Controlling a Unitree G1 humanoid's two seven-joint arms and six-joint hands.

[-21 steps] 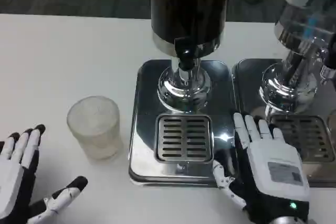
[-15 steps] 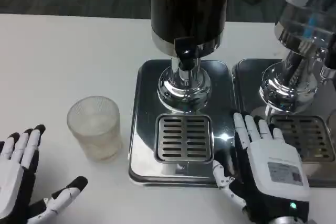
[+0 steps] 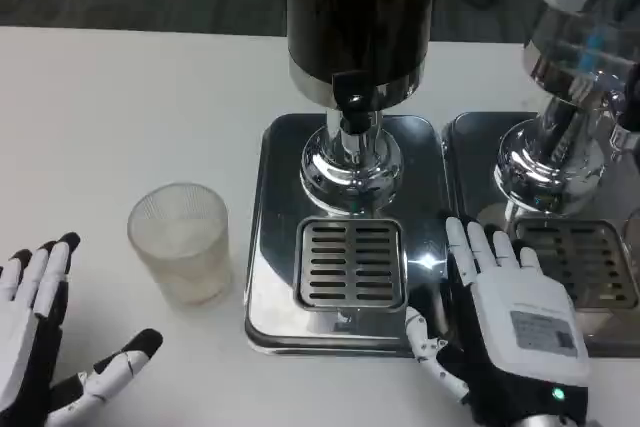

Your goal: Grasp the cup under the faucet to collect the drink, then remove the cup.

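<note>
A clear ribbed plastic cup (image 3: 180, 242) stands upright on the white table, left of the steel drip tray (image 3: 275, 197) and apart from it. The dark drink dispenser (image 3: 362, 17) rises over the tray, its black faucet (image 3: 350, 97) above the slotted grate (image 3: 351, 263), where nothing stands. My left hand (image 3: 40, 337) lies open at the lower left, fingers spread, below and left of the cup without touching it. At the tray's lower right edge my right hand (image 3: 505, 322) is open, fingers pointing away from me.
A second dispenser (image 3: 580, 57) with its own steel tray (image 3: 470, 162) and grate (image 3: 585, 262) stands at the right, close behind my right hand. Bare white table stretches to the left and behind the cup.
My left hand has slipped slightly down and to the left, away from the cup. The right hand and the cup have stayed where they were.
</note>
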